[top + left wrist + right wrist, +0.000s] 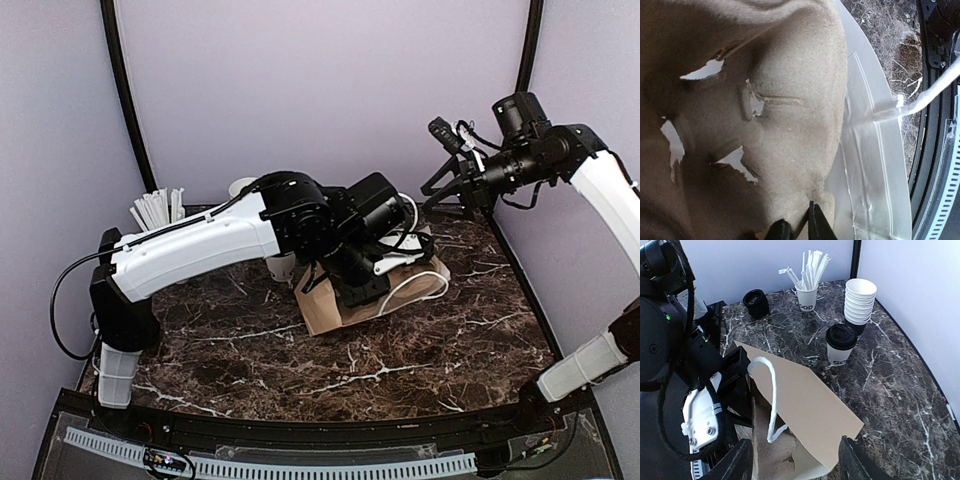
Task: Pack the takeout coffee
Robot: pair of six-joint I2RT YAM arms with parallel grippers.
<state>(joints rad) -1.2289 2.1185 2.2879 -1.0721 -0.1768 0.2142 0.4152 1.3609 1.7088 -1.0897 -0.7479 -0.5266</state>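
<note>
One takeout coffee (841, 344), a white cup with a black lid, stands upright on the marble beyond the brown paper bag (805, 400). The bag (330, 305) stands upright with its mouth facing up and a white cord handle (771, 400) arching over it. A brown pulp tray (790, 115) sits in the white-lined mouth. My left gripper (797, 225) is shut, pinching that tray's edge, and reaches over the bag (362, 290). My right gripper (795, 450) hangs open high above the bag, holding nothing, raised at the far right (445, 160).
A stack of lidless white cups (860, 302), a cup of white sticks (807, 290) and a pile of black lids (756, 302) stand along the back. The left arm's white forearm (200, 245) spans the table's left half. Purple walls close in the sides.
</note>
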